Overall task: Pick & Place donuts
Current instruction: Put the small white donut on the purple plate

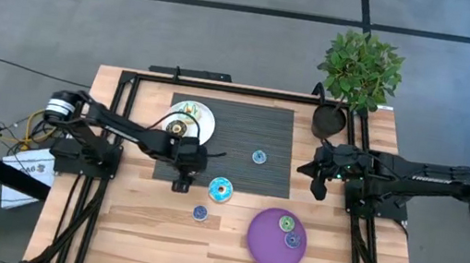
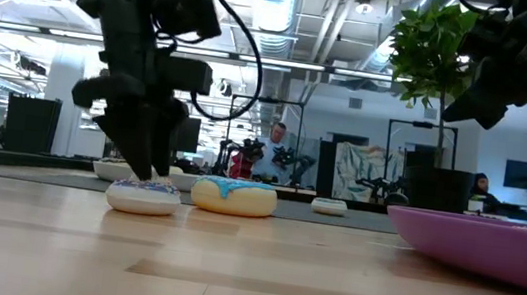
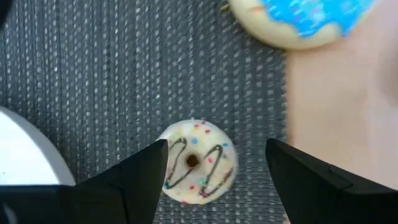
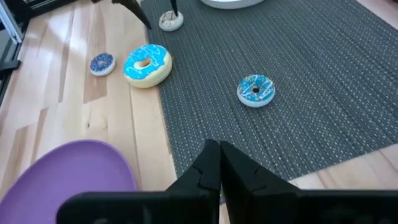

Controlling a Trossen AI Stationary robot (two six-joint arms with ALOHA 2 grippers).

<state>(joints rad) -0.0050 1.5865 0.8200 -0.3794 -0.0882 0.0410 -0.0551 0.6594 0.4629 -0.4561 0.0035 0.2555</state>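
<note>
My left gripper (image 3: 217, 149) is open and points down over the near left corner of the dark mat (image 1: 255, 125). Its fingers stand either side of a small cream donut (image 3: 196, 162) with brown drizzle, which lies flat on the mat. One finger (image 3: 149, 165) is close to the donut's rim; whether it touches, I cannot tell. A larger blue-iced donut (image 1: 221, 189) lies just right of it. A small dark-blue donut (image 1: 200, 212) rests on the wood and a teal donut (image 1: 258, 156) on the mat. My right gripper (image 4: 217, 149) is shut and waits at the table's right side (image 1: 318, 189).
A white plate (image 1: 205, 116) on the mat's far left corner holds donuts. A purple plate (image 1: 260, 243) near the front edge holds a green donut (image 1: 287, 223) and a blue one (image 1: 292, 241). A potted plant (image 1: 355, 75) stands at the far right corner. Black frame rails run along both sides.
</note>
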